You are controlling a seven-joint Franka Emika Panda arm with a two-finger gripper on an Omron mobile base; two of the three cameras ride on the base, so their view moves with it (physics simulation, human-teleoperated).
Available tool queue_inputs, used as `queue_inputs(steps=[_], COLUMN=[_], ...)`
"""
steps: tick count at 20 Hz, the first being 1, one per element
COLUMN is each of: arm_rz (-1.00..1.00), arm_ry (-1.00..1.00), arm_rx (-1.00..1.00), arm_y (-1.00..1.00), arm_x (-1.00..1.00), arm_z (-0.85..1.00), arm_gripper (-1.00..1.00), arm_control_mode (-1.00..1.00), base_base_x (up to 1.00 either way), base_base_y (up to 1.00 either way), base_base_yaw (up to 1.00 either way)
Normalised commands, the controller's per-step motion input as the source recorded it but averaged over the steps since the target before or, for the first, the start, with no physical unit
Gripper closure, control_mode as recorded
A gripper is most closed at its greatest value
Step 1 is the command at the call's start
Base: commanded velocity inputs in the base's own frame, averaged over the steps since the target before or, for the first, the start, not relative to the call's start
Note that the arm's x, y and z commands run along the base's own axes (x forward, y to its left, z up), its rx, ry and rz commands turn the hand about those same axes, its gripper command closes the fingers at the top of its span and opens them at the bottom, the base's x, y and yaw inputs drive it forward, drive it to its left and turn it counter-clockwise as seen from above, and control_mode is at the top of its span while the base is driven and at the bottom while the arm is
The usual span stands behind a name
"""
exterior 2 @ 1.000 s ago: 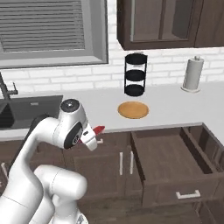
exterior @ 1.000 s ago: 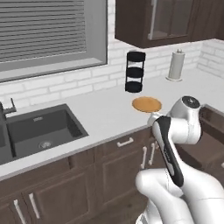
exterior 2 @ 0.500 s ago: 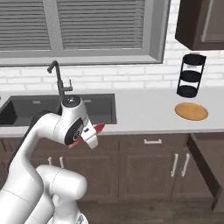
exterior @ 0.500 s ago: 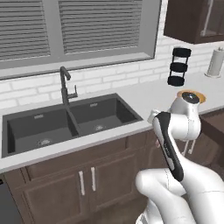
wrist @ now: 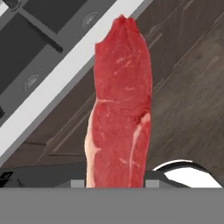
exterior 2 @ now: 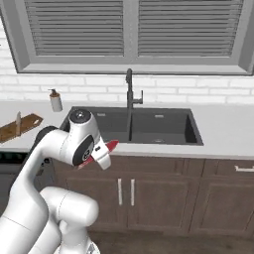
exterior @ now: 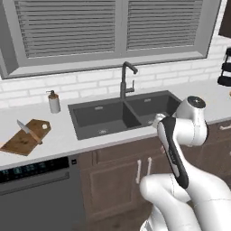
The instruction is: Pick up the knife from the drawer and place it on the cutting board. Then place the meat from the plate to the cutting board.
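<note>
Dangling from the closed fingers (wrist: 114,186), the meat (wrist: 120,105) fills the hand view's centre, hanging before the sink's (exterior 2: 149,126) cabinet fronts. At far left, the knife (exterior: 29,131) lies on the cutting board (exterior: 25,139) atop the surface (exterior: 58,140).

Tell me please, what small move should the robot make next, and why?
Probably keep driving left along the counter toward the cutting board. The gripper holds the meat in front of the sink cabinets, and the board, with the knife already on it, lies far to the left, likely out of reach from here.
</note>
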Motion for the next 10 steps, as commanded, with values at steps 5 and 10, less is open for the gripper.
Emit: queue_inputs(steps=[5, 10], arm_rz=[0.0, 0.0], arm_ry=[0.0, 0.0], arm_rx=[0.0, 0.0], arm_y=[0.0, 0.0], arm_x=[0.0, 0.0], arm_z=[0.0, 0.0], arm_gripper=[1.0, 1.0], arm_control_mode=[1.0, 1.0], base_base_x=[0.28, 0.5], base_base_y=[1.0, 1.0], base_base_yaw=[0.17, 0.13])
